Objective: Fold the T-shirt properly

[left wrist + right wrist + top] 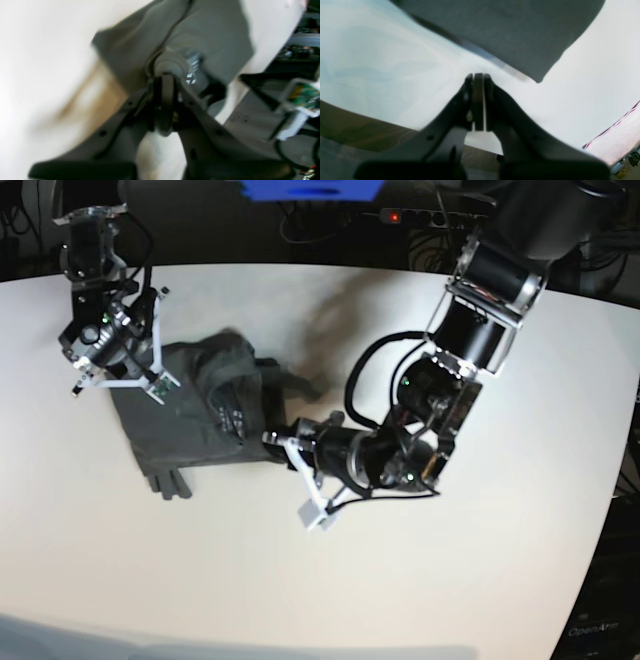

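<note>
Left hand [163, 82]: clenched, fingertips against the T-shirt [215, 37] (grasp unclear, view blurred). Right hand [478, 80]: clenched, empty, above the tabletop [420, 580]. T-shirt lies bunched near the tabletop's far left corner.

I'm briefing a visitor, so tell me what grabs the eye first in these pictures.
The dark grey T-shirt stands out first, bunched and partly folded on the white table, left of centre in the base view. Next, the bulky left arm curls down from the upper right, its pincer at the shirt's right edge. The right pincer sits at the shirt's upper left corner, jaws shut.
</note>
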Motion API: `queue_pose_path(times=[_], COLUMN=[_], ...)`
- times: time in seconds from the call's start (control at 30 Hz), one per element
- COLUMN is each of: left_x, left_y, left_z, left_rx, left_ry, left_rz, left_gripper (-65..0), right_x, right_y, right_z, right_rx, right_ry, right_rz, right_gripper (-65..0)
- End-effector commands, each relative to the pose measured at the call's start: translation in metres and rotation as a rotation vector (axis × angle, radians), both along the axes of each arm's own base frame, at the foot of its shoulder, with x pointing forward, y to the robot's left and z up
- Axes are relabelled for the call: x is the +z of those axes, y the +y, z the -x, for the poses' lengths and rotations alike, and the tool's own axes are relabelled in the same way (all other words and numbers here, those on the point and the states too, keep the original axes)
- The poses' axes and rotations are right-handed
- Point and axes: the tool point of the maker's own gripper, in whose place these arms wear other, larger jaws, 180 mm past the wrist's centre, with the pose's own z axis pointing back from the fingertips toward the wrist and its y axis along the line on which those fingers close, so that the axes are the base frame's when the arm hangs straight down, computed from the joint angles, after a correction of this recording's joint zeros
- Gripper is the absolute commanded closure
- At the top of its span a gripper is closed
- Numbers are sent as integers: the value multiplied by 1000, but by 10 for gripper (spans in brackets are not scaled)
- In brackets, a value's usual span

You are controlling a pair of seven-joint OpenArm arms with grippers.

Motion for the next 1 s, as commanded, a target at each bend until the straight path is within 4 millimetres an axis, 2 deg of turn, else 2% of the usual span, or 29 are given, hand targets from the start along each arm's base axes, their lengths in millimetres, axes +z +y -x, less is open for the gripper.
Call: queue_pose_path(times=[0.0,0.13,0.3,0.5,0.73,0.87,0.97], left_x=[28,52,70,59,32,24,21], left_y=[-9,-16,-16,1,30,39,37], left_z=[-17,-27,-39,-44,-44,-49,-47], left_rx=[-1,-7,-8,17,65,101,88], left_ry=[-66,-82,-112,-111,-78,-75,-72], left_rz=[48,111,120,83,30,23,28], left_gripper=[-25,-25,-25,-25,-25,-25,-25], right_x=[7,7,8,9,15,18,23], right_y=[-5,-5,-7,-10,-9,-8,-4], right_z=[-5,-5,-5,-5,-15,-21,-30], right_rx=[1,1,-2,-4,-2,0,8], right_ry=[-17,-17,-18,-19,-41,-58,-80], right_rz=[25,25,27,35,39,37,31], right_gripper=[0,0,0,0,0,0,0])
